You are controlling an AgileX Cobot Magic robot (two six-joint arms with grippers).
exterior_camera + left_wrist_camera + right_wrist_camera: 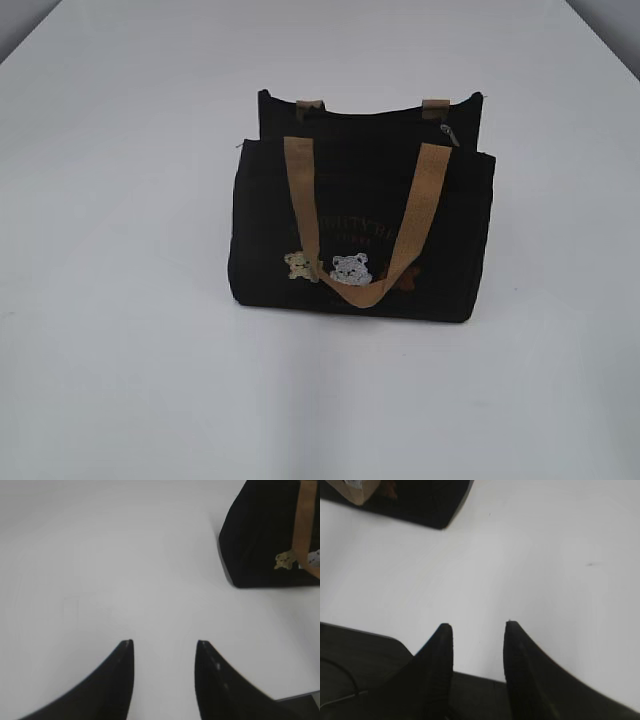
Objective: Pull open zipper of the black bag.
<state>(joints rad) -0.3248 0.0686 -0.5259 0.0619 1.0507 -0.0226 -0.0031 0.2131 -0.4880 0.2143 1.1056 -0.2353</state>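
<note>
The black bag [360,235] is standing upright mid-table, its front lettering too faint to read fully; three bear patches [350,268] are showing, the third half hidden by one of two tan handles [365,215]. The zipper [450,134] pull is probably sitting at the top right corner. The left gripper [164,642] and right gripper [477,625] are hanging parted, grasping nothing, well apart from the bag.

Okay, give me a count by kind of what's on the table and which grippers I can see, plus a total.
Black bag: 1
Tan handle straps on the bag: 2, front, rear
Bear patches clearly visible on the bag front: 2, cream, grey-white
Silver zipper pull: 1
Grippers, both open and empty: 2, left gripper, right gripper
Total: 8
</note>
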